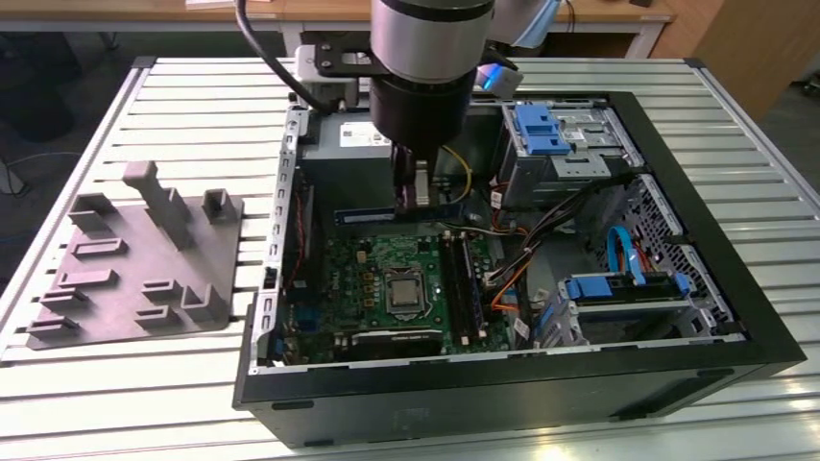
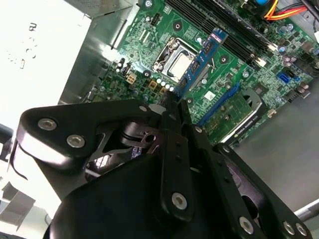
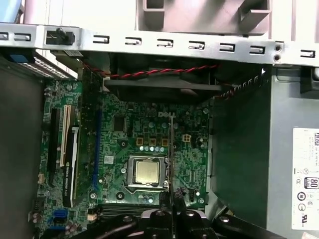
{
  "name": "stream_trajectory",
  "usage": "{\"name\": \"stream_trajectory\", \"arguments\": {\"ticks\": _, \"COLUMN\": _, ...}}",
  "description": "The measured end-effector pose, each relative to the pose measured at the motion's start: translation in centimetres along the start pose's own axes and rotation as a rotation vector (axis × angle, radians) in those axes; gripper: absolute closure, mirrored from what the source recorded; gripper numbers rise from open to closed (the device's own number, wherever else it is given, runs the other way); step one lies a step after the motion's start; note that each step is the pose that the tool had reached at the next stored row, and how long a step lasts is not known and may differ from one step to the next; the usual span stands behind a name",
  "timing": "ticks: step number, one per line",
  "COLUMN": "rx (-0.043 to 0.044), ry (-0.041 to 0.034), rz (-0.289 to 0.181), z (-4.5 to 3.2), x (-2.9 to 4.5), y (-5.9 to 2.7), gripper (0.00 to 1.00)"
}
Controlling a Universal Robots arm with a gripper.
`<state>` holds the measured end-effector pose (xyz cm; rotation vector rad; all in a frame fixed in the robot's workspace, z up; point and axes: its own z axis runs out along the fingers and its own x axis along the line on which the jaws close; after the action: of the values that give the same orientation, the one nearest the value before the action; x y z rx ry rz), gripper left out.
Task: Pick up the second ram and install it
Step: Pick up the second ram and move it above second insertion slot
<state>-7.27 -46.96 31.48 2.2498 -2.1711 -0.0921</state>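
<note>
Hand [image 2: 174, 103]: mine, clamped tight around the second ram [image 2: 200, 60].
Case [image 1: 513, 394]: open on the counter [image 1: 154, 384], holding the motherboard [image 1: 346, 279] beneath the ram.

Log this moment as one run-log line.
tool: shut on second ram | position: held on edge above motherboard, inside open case | install: not yet seated in a slot
</note>
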Motion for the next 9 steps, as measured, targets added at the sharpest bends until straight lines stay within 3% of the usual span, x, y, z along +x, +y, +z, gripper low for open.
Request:
{"name": "stream_trajectory", "arguments": {"ticks": 5, "rx": 0.0000, "ry": 0.0000, "rz": 0.000, "z": 0.89, "x": 0.05, "y": -0.49, "gripper": 0.86}}
{"name": "stream_trajectory", "arguments": {"ticks": 9, "rx": 0.0000, "ry": 0.0000, "rz": 0.000, "z": 1.56, "x": 0.11, "y": -1.73, "gripper": 0.86}}
